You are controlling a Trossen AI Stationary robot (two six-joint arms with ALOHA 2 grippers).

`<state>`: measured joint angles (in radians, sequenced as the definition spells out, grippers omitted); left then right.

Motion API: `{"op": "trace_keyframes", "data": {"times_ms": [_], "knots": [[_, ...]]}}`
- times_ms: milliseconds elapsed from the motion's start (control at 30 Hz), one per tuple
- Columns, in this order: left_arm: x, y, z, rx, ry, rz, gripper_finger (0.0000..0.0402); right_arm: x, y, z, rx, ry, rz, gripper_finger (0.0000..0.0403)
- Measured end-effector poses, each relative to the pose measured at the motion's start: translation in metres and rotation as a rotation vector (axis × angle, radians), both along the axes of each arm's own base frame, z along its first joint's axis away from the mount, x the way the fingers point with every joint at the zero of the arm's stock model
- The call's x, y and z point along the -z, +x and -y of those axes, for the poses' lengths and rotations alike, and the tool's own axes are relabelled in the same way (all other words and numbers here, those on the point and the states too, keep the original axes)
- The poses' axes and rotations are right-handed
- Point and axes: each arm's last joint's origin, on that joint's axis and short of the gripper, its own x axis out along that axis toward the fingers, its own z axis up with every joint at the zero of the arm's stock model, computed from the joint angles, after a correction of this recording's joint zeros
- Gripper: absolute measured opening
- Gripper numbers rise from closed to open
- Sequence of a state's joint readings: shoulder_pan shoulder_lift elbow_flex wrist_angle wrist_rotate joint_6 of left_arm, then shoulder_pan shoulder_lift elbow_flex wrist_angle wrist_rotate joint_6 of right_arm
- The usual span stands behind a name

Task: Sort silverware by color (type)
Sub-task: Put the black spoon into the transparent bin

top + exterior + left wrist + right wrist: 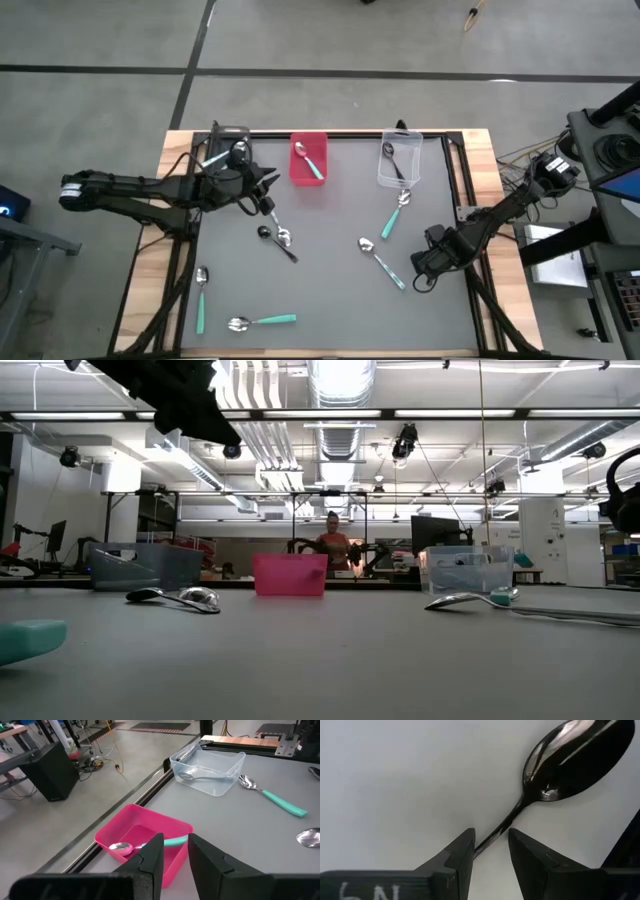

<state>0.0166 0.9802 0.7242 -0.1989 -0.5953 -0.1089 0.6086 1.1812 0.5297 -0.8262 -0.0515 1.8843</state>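
My right gripper (421,274) is at the mat's right side, part open around the thin handle of a black spoon (575,760) whose bowl sticks out past the fingers (462,852). My left gripper (268,188) hovers just left of the pink bin (308,160), its jaws a little open and empty (175,841). The pink bin (150,832) holds a teal-handled spoon (310,165). The clear bin (400,160) holds a black spoon (394,165). Teal-handled spoons lie on the mat (394,215), (382,260), (200,296). Near the mat's middle, a black spoon (276,240) lies beside a silver one (284,237).
A grey bin (226,142) stands at the back left, under the left arm. One more teal-handled spoon (262,321) lies near the front edge. A black frame (458,210) and wooden edge border the mat. A person (332,542) stands far off in the room behind.
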Motion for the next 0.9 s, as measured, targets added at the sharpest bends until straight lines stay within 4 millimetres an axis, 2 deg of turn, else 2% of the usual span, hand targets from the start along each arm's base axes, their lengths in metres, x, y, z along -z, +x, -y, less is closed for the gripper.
{"op": "trace_keyframes", "data": {"times_ms": [333,433,633,800,900], "knots": [[-0.0005,0.0002,0.0,0.0,0.0,0.006,0.0071,0.0001,0.0016,-0.0004,-0.001,-0.01,0.027,0.0109],[-0.0005,0.0002,0.0,0.0,0.0,0.006,0.0071,0.0002,0.002,-0.0004,0.0,-0.013,0.035,0.0088],[-0.0004,0.0002,0.0,0.0,0.0,0.005,0.0071,0.0003,0.0033,-0.0002,-0.015,-0.031,0.06,0.0017],[-0.0005,0.0003,0.0,0.0,-0.003,0.008,0.0071,-0.0021,0.0044,-0.0006,-0.046,-0.039,0.072,0.0011],[-0.0009,0.0005,0.0001,0.0,-0.004,0.013,0.0071,-0.0092,0.0092,-0.0013,-0.062,-0.075,0.138,0.001]]}}
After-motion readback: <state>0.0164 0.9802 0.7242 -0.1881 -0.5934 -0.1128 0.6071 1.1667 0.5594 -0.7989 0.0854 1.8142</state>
